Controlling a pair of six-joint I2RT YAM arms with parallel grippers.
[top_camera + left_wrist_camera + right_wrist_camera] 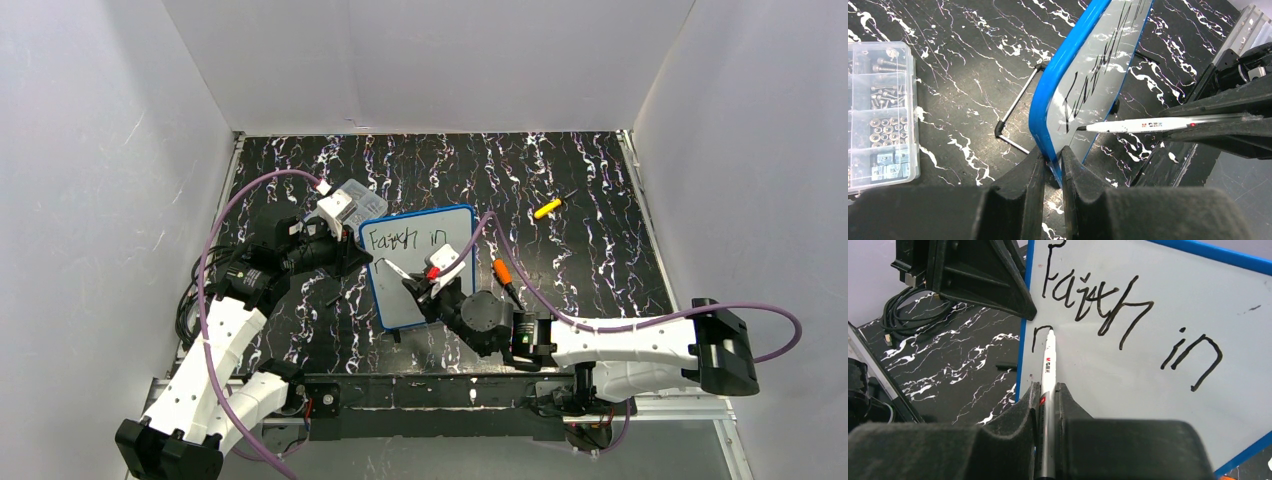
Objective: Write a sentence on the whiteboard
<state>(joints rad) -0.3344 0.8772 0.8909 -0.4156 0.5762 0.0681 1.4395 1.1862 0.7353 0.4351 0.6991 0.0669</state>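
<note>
At the table's near middle, the right gripper (pixel 1047 390) is pinching a marker (pixel 1049 360), its tip touching the whiteboard (pixel 1148 405) just under "Faith". Mid-table, the whiteboard is standing tilted, the sentence (pixel 1108 310) reading "Faith in" with a short hooked stroke below. The left gripper (pixel 1052 162) is clamping its blue frame (pixel 1048 95) at the left edge. Beyond, a parts box (pixel 352 195) is lying beside it, and a yellow tool (pixel 547 207) is lying far right.
</note>
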